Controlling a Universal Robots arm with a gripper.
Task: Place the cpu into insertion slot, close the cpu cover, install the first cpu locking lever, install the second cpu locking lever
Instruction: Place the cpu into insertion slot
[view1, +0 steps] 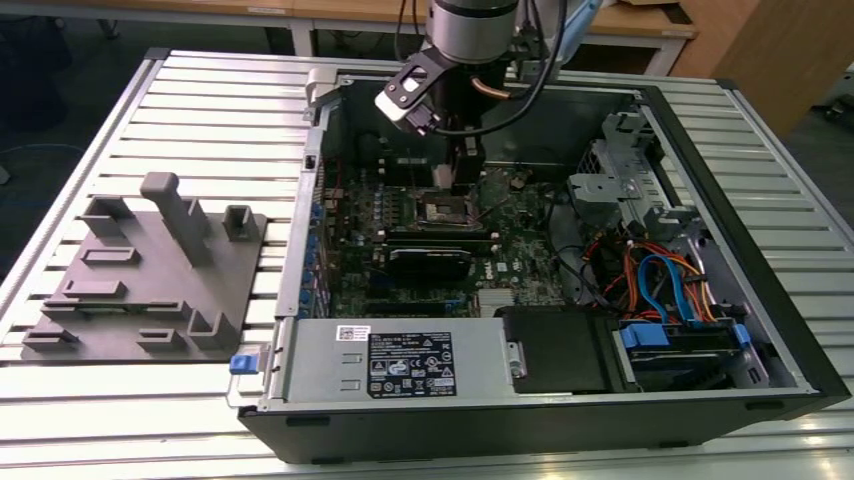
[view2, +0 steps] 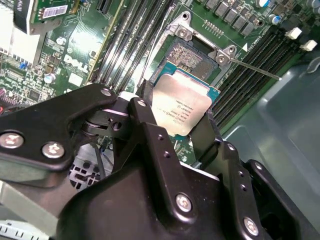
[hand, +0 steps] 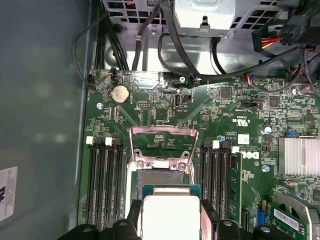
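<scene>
my gripper (view2: 176, 117) is clamped on two edges of the cpu (view2: 182, 100), and i hold it over the open insertion slot (view2: 189, 57) on the motherboard (view2: 75, 55).

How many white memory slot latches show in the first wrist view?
4 white latches: two on one flank of the insertion slot, two on the other. Others may be hidden.

A robotics lab or workshop: an opened PC case (view1: 534, 430) on a slatted aluminium surface (view1: 214, 100), a grey fixture plate (view1: 147, 300) at left, wooden desks (view1: 641, 25) along the frame's top.
</scene>
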